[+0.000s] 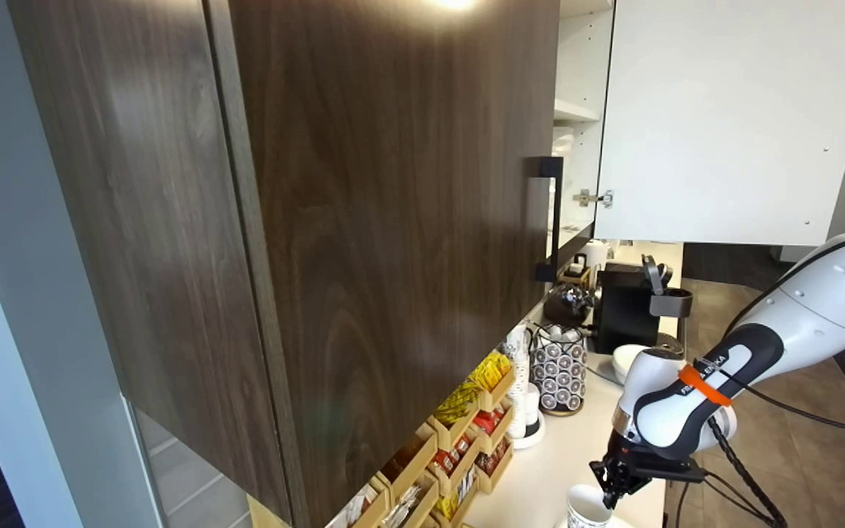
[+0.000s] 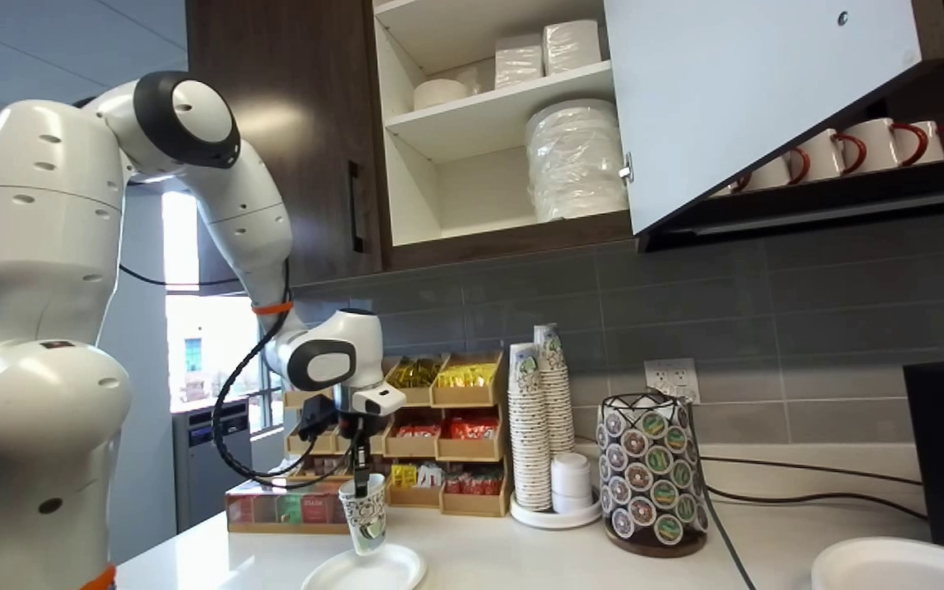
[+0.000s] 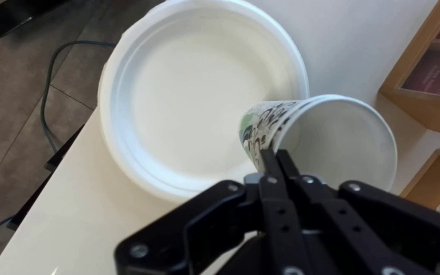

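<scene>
Fingers (image 3: 270,166) pinched narrow on one wall of paper cup (image 3: 338,139) at their tips, its base over plate (image 3: 189,95) below them. One-sided hold: cup might swivel, or thin rim crumple.

Your window (image 2: 207,324) is totally blown out in an exterior view, with glare hitting the counter (image 2: 472,549) on that side. The dark cabinet door (image 1: 400,235) catches a hot spot in both exterior views. Your wrist view's nice and bright, soft shadow on the plate (image 3: 193,107) beside the cup (image 3: 342,141), but lettering on the red packets (image 3: 434,72) is mush.
</scene>
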